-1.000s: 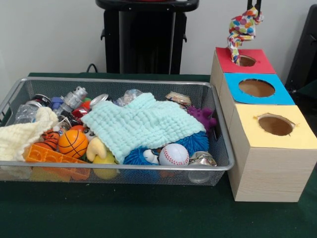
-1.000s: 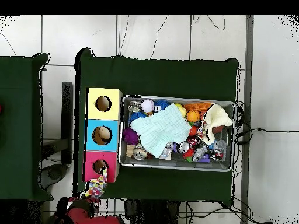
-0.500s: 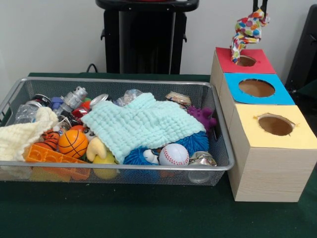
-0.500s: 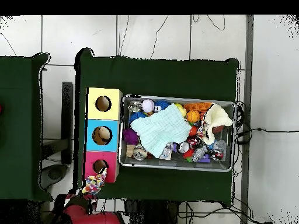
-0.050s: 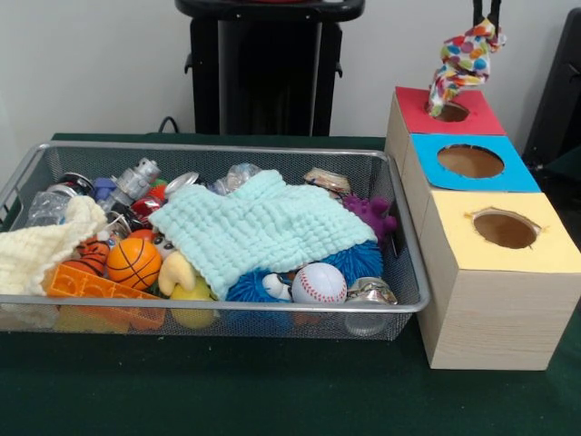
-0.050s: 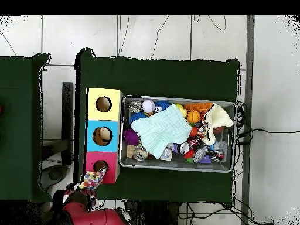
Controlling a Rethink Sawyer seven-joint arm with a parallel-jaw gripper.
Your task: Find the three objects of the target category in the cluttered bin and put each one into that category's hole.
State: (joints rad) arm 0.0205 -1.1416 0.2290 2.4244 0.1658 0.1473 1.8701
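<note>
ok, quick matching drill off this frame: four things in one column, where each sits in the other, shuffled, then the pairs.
Things:
1. polka-dot cloth
2. mint cloth
3. baseball
4. cream cloth

Places:
A. spread over the middle of the bin
B. hanging from the gripper over the red box
C. draped at the bin's end farthest from the boxes
D. against the bin's front wall, near the yellow box

Pairs: 1-B, 2-A, 3-D, 4-C

- Bin: silver wire mesh, metal rim.
- Mint cloth inside my bin: soft, waffle-textured, matt.
- Boxes beside bin: pale wood grain, matt coloured paper tops.
- Baseball: smooth, glossy.
</note>
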